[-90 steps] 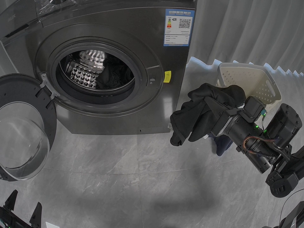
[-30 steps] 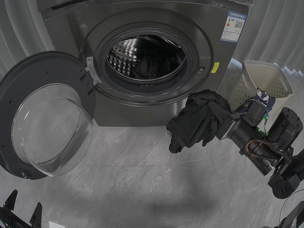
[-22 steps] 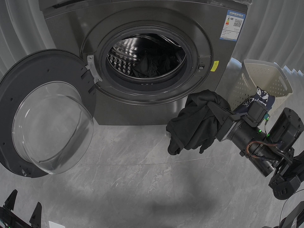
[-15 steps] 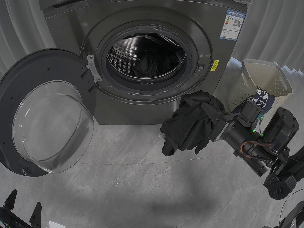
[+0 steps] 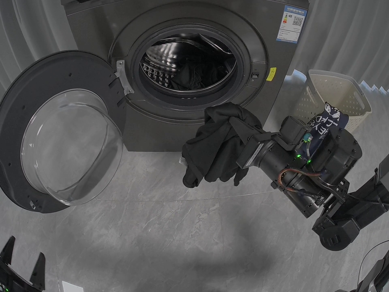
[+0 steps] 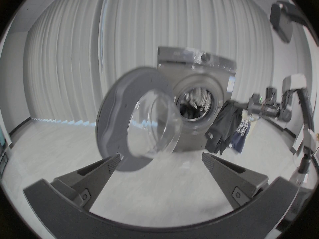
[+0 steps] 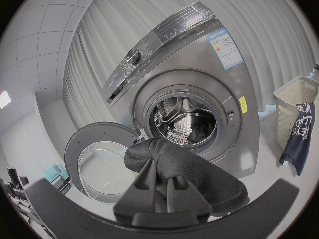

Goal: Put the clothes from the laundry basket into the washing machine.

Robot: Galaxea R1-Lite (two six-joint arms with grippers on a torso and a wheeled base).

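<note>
The grey washing machine (image 5: 186, 13) stands with its round door (image 5: 60, 130) swung wide to the left. Dark clothes (image 5: 192, 76) lie in the drum. My right gripper (image 5: 238, 129) is shut on a black garment (image 5: 212, 151), which hangs above the floor just below and right of the drum opening. In the right wrist view the gripper (image 7: 161, 180) pinches the black garment (image 7: 199, 173) in front of the opening (image 7: 184, 118). The cream laundry basket (image 5: 338, 92) sits right of the machine, a navy printed garment (image 5: 329, 120) draped over its rim. My left gripper (image 5: 22, 264) is low at the front left, open and empty.
The open door (image 6: 133, 117) juts out over the floor left of the drum. White curtains (image 5: 356, 29) hang behind the machine and basket. Bare grey floor (image 5: 162, 232) spreads in front of the machine.
My right gripper has carried the black garment leftward, away from the basket and closer to the drum opening. The head view has also shifted. The left gripper stays low and open.
</note>
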